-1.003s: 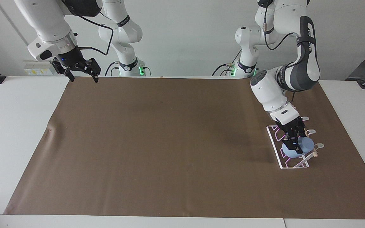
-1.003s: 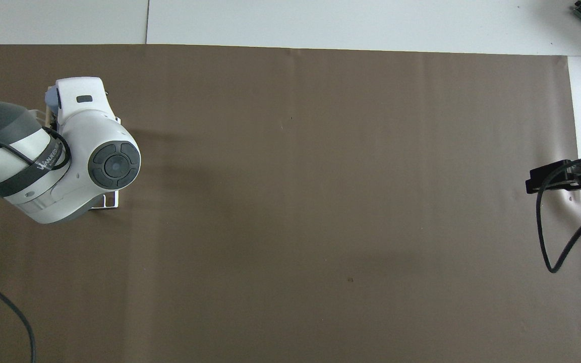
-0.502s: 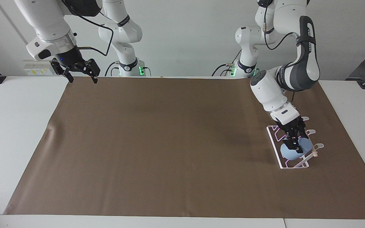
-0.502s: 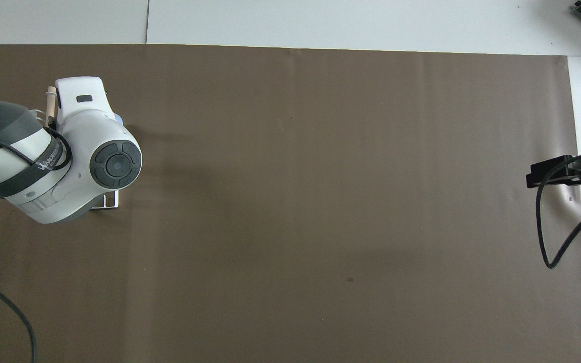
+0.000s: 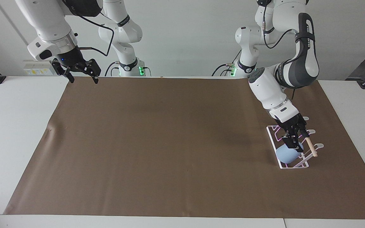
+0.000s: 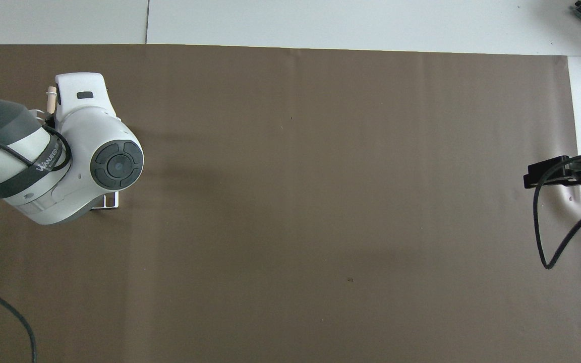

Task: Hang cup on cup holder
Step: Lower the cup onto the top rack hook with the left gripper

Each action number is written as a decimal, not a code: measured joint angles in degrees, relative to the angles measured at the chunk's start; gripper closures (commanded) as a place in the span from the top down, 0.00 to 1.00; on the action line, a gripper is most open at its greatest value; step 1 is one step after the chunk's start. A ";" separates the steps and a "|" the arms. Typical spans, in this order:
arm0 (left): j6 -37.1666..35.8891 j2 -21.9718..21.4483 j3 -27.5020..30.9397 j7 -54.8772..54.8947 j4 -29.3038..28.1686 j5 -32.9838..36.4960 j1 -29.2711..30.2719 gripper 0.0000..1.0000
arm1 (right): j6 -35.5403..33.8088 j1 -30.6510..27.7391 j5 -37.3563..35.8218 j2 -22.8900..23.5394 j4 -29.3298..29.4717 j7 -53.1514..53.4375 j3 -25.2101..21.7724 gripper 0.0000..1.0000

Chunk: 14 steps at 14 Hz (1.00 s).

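The word "FRANKA" can be read in part on the dark band of the left arm in the facing view, and the same band is seen with letters on it from above, and they can be read in part. The cup point(image 5: 286, 154) is seen on the cup holder point(image 5: 291, 166), at the left arm's end of the table point(image 5: 8, 126), on the brown sheet point(image 5: 169, 142). The cup is hung mouth down and tilted, with its round bottom pointed up and away from the robots. The long side of the cup holder is laid from near the robots to farther from them, and the wooden rod point(image 5: 311, 147) on top is run the same way. The left tool point(image 5: 291, 143) is held just over the cup, pointed down at it, and its fingers are seen partly spread, with no grip on the cup. From above, the cup is hidden under the left arm. The right tool point(image 5: 81, 76) is held open in the air over the edge of the brown sheet at the right arm's end, where that arm is kept waiting.
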 measured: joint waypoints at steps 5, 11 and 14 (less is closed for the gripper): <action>-1.91 -2.83 -0.44 6.73 0.02 -4.52 -0.87 1.00 | 0.00 0.00 0.01 0.00 -0.05 0.00 0.05 1.00; -3.48 -8.79 -0.24 25.43 0.02 -20.14 -1.64 1.00 | 0.00 0.00 0.01 0.00 -0.05 0.00 0.05 1.00; -5.78 -12.09 0.49 41.70 0.08 -32.65 -1.09 1.00 | 0.00 0.03 0.00 -0.02 -0.05 0.00 0.17 1.00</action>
